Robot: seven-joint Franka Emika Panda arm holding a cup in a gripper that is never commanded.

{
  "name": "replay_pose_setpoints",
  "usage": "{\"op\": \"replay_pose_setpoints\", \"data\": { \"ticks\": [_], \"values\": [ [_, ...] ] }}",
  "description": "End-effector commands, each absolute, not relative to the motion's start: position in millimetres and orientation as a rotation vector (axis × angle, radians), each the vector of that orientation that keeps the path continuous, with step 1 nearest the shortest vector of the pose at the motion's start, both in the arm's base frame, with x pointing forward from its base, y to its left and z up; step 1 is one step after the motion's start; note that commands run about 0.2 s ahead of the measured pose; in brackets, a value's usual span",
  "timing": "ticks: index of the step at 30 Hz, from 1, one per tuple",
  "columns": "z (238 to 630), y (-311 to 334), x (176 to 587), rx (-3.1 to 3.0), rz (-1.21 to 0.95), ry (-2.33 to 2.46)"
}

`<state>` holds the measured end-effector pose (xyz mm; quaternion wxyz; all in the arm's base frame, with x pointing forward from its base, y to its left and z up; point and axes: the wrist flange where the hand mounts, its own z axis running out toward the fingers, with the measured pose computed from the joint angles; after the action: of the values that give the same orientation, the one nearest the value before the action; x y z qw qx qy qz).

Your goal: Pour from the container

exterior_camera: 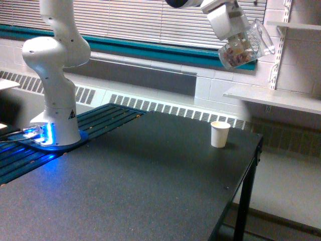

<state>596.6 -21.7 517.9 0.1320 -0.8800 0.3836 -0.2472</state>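
Note:
The container (247, 45) is a small clear plastic cup with a handle, held high at the upper right of the exterior view and tilted well over to the right. Brownish-red bits lie inside it near its lower left side. My gripper (234, 36) is shut on the container from above and to the left; its fingers are mostly hidden by the white hand. A small white paper cup (219, 134) stands upright on the black table (140, 186), well below the container and slightly to its left.
The arm's white base (54, 100) stands at the table's left on a blue-lit plate. White wall shelves (273, 98) jut out at the right, close behind the container. The table's right edge (246, 186) drops to the floor.

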Motion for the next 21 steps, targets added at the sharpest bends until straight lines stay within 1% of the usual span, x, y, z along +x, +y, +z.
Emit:
{"op": "replay_pose_setpoints", "data": {
  "ticks": [1, 11, 21],
  "values": [
    [517.9, -30.3, 596.8, -2.551, -0.723, 1.13],
    [517.5, -16.4, 593.7, -2.555, -0.748, 1.088],
    [506.4, 17.3, 583.2, -2.616, -0.752, 0.954]
  ]
}}
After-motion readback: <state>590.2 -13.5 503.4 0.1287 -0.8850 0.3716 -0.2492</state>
